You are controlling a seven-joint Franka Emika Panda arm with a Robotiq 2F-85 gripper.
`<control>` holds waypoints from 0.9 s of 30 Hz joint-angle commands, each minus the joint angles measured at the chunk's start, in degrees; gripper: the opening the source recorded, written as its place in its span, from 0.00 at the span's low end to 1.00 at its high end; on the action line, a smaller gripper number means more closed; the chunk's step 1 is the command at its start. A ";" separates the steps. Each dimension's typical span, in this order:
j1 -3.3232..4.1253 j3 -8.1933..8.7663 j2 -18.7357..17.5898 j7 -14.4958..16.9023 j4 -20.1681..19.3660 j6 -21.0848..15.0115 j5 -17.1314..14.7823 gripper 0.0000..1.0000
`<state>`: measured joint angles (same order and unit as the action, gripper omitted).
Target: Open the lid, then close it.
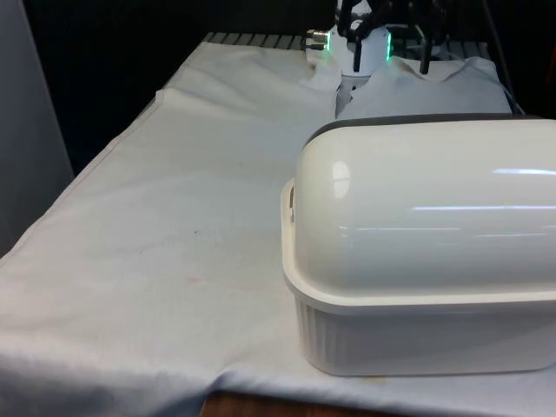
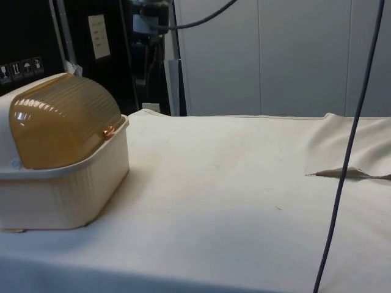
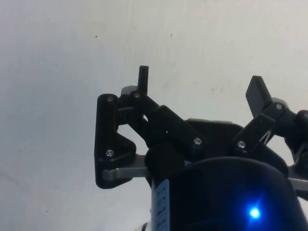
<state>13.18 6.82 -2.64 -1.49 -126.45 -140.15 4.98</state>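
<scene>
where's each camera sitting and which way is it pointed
Front view: at the table's near end, looking across the white cloth past the bread box towards the robot's base.
Side view: at the table's side, looking across the cloth at the bread box, its lid shut; part of the robot's arm and hand at the top.
Wrist view: on the arm, looking at bare cloth past the open hand.
Front and side views share the bread box.
</scene>
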 commanded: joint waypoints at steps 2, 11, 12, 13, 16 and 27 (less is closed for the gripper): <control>-0.06 0.06 -0.69 0.40 -0.63 -2.18 0.06 1.00; -0.11 0.23 -4.35 0.46 -1.09 -7.85 0.11 1.00; -0.11 0.23 -4.24 0.52 -1.15 -7.33 0.00 1.00; -0.11 0.29 -4.70 0.46 -1.09 -8.42 0.11 1.00; -0.11 0.34 -5.90 0.52 -0.86 -10.26 -0.06 1.00; 0.06 0.17 -9.17 0.06 0.69 -14.44 0.06 1.00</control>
<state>13.12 6.93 -11.29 -1.09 -126.11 -153.90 4.93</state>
